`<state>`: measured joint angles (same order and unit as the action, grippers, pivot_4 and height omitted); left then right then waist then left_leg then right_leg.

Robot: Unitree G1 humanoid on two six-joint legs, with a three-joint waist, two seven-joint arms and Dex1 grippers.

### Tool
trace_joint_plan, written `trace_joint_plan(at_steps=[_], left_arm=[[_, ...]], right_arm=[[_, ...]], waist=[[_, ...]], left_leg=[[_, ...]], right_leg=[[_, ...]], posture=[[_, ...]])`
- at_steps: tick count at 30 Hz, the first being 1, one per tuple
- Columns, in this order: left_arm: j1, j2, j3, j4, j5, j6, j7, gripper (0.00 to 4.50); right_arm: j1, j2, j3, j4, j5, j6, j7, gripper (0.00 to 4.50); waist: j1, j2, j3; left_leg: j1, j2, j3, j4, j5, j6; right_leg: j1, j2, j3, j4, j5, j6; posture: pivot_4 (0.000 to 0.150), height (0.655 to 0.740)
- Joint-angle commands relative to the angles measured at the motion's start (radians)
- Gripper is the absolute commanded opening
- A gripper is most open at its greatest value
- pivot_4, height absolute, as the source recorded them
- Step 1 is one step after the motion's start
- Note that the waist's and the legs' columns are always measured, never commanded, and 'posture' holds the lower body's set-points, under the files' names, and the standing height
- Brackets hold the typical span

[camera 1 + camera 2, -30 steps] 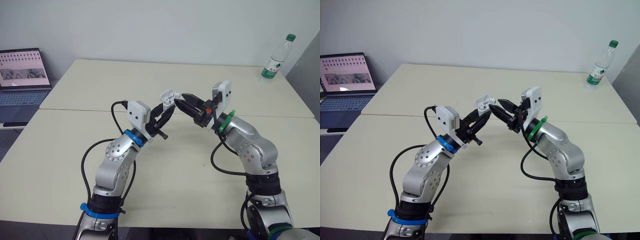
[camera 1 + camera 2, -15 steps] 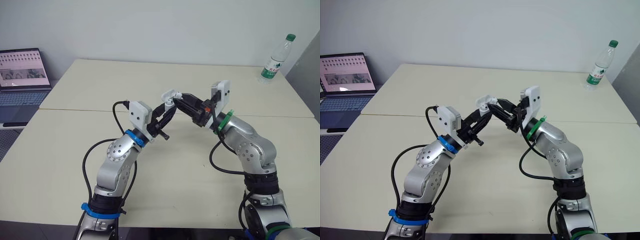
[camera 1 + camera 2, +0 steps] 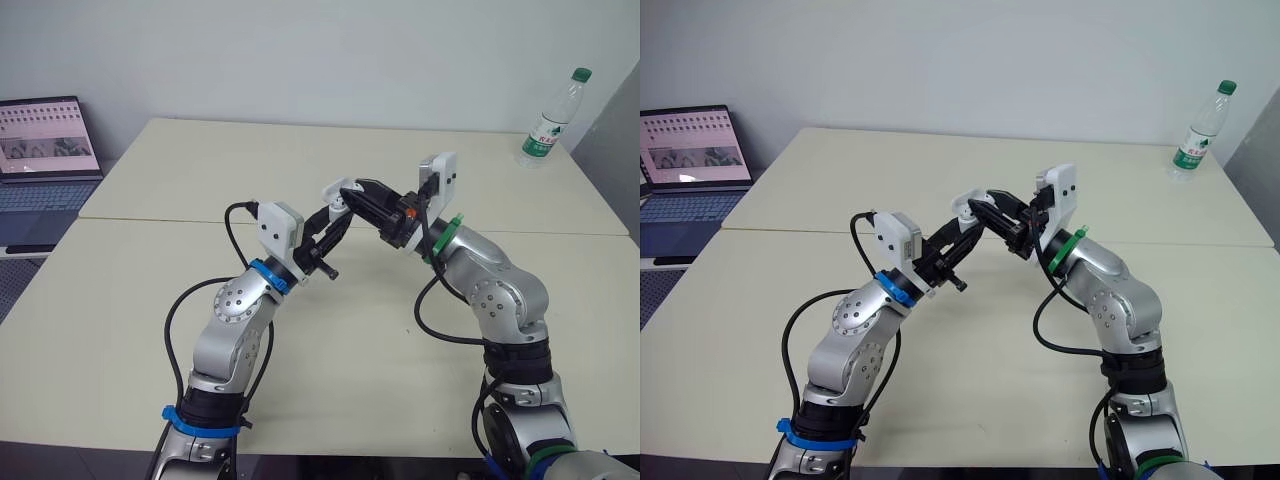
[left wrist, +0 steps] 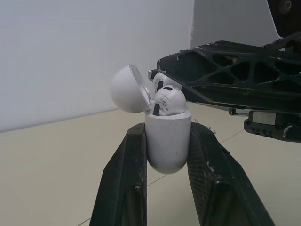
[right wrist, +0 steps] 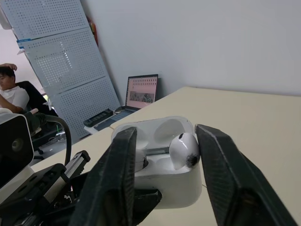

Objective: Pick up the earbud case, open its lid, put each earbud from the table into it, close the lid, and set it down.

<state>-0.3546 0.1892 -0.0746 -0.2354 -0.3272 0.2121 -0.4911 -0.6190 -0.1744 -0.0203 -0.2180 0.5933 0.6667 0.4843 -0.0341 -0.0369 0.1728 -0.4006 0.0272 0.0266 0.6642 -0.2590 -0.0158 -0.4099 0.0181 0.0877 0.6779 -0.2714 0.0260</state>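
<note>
Two black fingers of the left gripper (image 4: pixel 167 131) are pressed against the sides of the earbud case (image 4: pixel 167 146). The case is pinched by its lower half and held upright in the air, just above the middle of the frame in the left eye view, over the table (image 3: pixel 150 300). The lid (image 4: pixel 128 89) is hinged back, open on the side away from the right arm. One earbud (image 4: pixel 168 101) is seated in the mouth of the case, its rounded head proud of the rim; whether a second is lodged behind it cannot be told. The right gripper (image 5: pixel 165 134) is extended from the right of the frame, its fingers spread to either side of the case's top with nothing pinched between them. The case thus lies between the right fingers, its long axis roughly crosswise to them. The right arm is judged best placed to press the earbud home or tip the lid shut. The case is plain glossy white, with a rounded base.
</note>
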Motion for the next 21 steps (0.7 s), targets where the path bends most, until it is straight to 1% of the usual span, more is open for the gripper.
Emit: trace_joint_plan(at_steps=[1,2,3,12,16,21], left_arm=[[-0.011,-0.006,-0.003,-0.026,0.004,-0.021,0.002,0.80],[-0.011,-0.006,-0.003,-0.026,0.004,-0.021,0.002,0.80],[-0.011,-0.006,-0.003,-0.026,0.004,-0.020,0.002,0.80],[-0.009,-0.006,-0.002,-0.027,0.003,-0.020,0.001,0.80],[-0.009,-0.006,-0.001,-0.026,0.002,-0.019,0.000,0.80],[-0.009,-0.004,0.002,-0.018,0.002,-0.022,-0.002,0.80]], right_arm=[[-0.020,0.000,-0.011,-0.016,0.020,-0.001,0.002,0.83],[-0.019,-0.002,-0.009,-0.015,0.018,-0.002,0.002,0.44],[-0.019,-0.004,-0.008,-0.014,0.016,-0.002,0.002,0.24],[-0.023,-0.006,-0.016,-0.013,0.031,0.008,0.002,0.25],[-0.052,-0.013,-0.058,-0.018,0.095,0.064,-0.013,0.25],[-0.117,-0.060,-0.140,-0.007,0.194,0.170,-0.036,0.25]], waist=[[0.000,0.000,0.000],[0.000,0.000,0.000],[0.000,0.000,0.000],[0.000,0.000,0.000],[0.000,0.000,0.000],[0.000,0.000,0.000]], left_leg=[[0.000,0.000,0.000,0.000,0.000,0.000],[0.000,0.000,0.000,0.000,0.000,0.000],[0.000,0.000,0.000,0.000,0.000,0.000],[0.000,0.000,0.000,0.000,0.000,0.000],[0.000,0.000,0.000,0.000,0.000,0.000],[0.000,0.000,0.000,0.000,0.000,0.000]], right_leg=[[0.000,0.000,0.000,0.000,0.000,0.000],[0.000,0.000,0.000,0.000,0.000,0.000],[0.000,0.000,0.000,0.000,0.000,0.000],[0.000,0.000,0.000,0.000,0.000,0.000],[0.000,0.000,0.000,0.000,0.000,0.000],[0.000,0.000,0.000,0.000,0.000,0.000]], posture=[[0.150,0.7400],[0.150,0.7400],[0.150,0.7400],[0.150,0.7400],[0.150,0.7400],[0.150,0.7400]])
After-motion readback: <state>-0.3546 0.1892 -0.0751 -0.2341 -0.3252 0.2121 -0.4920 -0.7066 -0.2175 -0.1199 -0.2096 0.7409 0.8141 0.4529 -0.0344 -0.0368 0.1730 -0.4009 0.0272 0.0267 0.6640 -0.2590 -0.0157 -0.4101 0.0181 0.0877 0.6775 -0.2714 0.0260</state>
